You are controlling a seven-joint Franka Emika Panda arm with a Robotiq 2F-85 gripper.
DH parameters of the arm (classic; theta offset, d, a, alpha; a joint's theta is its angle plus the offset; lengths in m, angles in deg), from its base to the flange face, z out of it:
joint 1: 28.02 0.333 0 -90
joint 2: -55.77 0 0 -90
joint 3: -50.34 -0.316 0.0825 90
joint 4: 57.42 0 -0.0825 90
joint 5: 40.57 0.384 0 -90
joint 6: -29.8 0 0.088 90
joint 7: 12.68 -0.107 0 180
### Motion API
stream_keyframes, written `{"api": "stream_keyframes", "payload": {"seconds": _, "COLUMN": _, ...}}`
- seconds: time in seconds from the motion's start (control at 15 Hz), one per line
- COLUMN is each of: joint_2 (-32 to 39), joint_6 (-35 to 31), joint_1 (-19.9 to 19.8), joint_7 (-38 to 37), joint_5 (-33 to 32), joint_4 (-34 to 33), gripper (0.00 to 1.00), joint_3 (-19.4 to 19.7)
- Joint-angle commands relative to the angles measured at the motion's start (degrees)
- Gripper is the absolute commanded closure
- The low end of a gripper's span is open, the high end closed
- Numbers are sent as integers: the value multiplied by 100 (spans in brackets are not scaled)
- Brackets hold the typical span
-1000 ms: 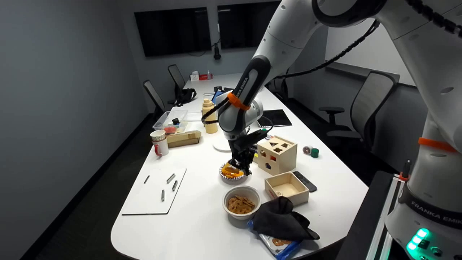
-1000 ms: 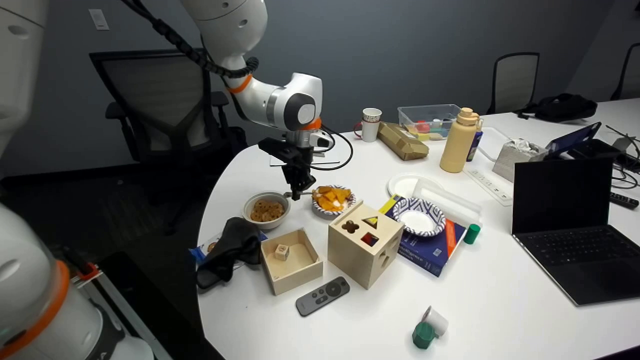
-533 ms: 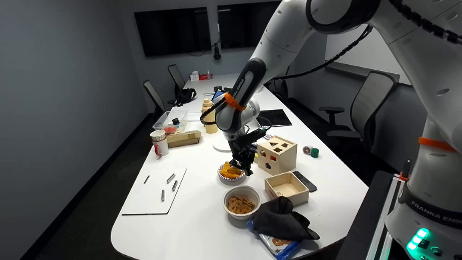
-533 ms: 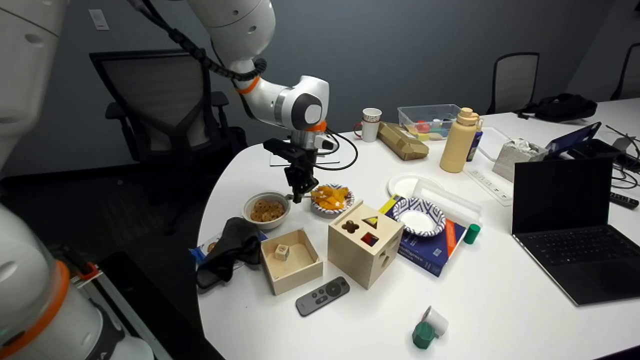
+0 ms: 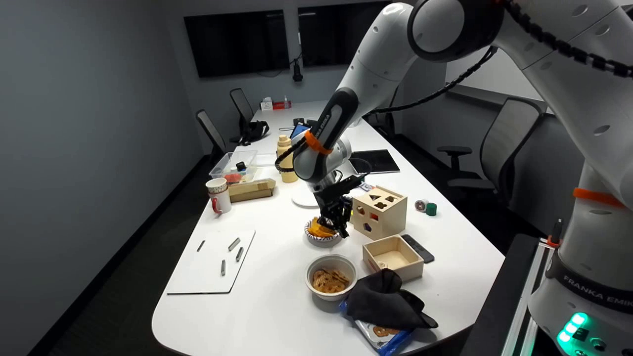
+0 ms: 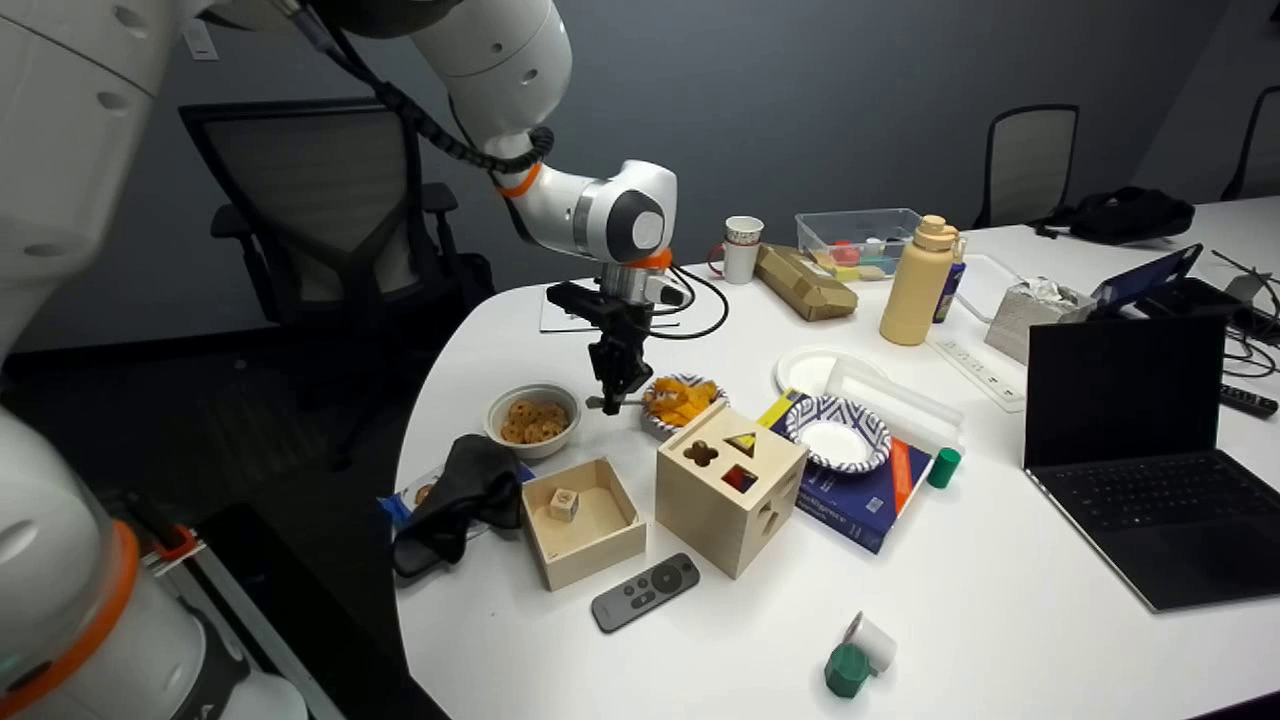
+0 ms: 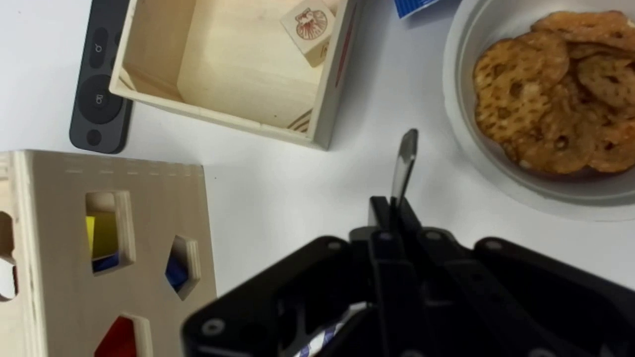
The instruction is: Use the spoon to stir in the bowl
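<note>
I note the orange-food bowl (image 5: 321, 239), near the shape-sorter box (image 6: 718, 485), has slid along with the end effector (image 7: 393, 207), which pinches the spoon (image 7: 403, 166); the far end reaches the bowl. Likely the stroke drags it, weakening the stir.

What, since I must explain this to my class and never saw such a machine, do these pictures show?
A jointed white robot arm ends in a black hand. Two cameras outside the robot see the table from different places; a third, on its wrist, looks down past the hand. On the table are a patterned bowl of orange pieces, a white bowl of brown snacks, a wooden cube with holes, an open wooden box, a remote, a laptop and more. The hand grips a metal spoon by its handle; the scooping end is hard to make out.
</note>
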Motion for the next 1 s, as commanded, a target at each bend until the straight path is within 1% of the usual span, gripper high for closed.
{"api": "stream_keyframes", "payload": {"seconds": 0.0, "joint_2": 89, "joint_6": -182, "joint_1": 61, "joint_7": -200, "joint_5": -109, "joint_4": -155, "gripper": 99, "joint_3": 100}}
{"api": "stream_keyframes", "payload": {"seconds": 0.2, "joint_2": 71, "joint_6": -483, "joint_1": 22, "joint_7": -105, "joint_5": -79, "joint_4": -117, "gripper": 99, "joint_3": 92}}
{"api": "stream_keyframes", "payload": {"seconds": 0.4, "joint_2": 154, "joint_6": -522, "joint_1": -76, "joint_7": 76, "joint_5": 24, "joint_4": -206, "gripper": 99, "joint_3": 17}}
{"api": "stream_keyframes", "payload": {"seconds": 0.73, "joint_2": 253, "joint_6": -158, "joint_1": -480, "joint_7": 926, "joint_5": 473, "joint_4": -399, "gripper": 99, "joint_3": -365}}
{"api": "stream_keyframes", "payload": {"seconds": 0.87, "joint_2": 213, "joint_6": 61, "joint_1": -539, "joint_7": 1070, "joint_5": 540, "joint_4": -431, "gripper": 99, "joint_3": -396}}
{"api": "stream_keyframes", "payload": {"seconds": 0.93, "joint_2": 179, "joint_6": 274, "joint_1": -553, "joint_7": 1101, "joint_5": 552, "joint_4": -463, "gripper": 99, "joint_3": -398}}
